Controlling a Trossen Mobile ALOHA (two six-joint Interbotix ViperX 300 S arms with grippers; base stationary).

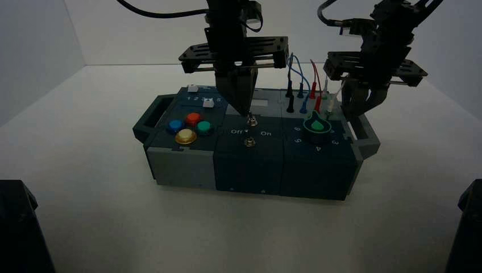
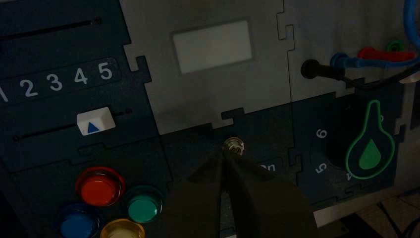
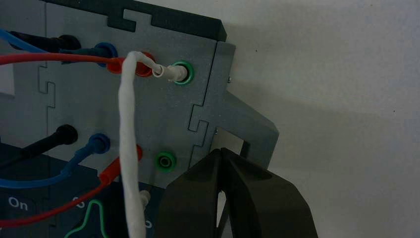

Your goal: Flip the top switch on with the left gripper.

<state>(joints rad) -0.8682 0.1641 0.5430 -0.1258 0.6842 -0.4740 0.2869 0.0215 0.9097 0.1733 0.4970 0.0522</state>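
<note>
The top switch (image 1: 250,120) sits mid-panel on the box (image 1: 250,165), the farther of two silvery toggles between the "Off" and "On" lettering, with its twin (image 1: 248,141) just nearer the front. The left gripper (image 1: 241,108) hangs right over it, fingers pressed together into a wedge whose tip meets the lever — good for a nudge. The push should probably go sideways toward "On", staying low and short, clear of the twin. The right gripper (image 1: 364,102) waits by the wires, fingers closed together.
</note>
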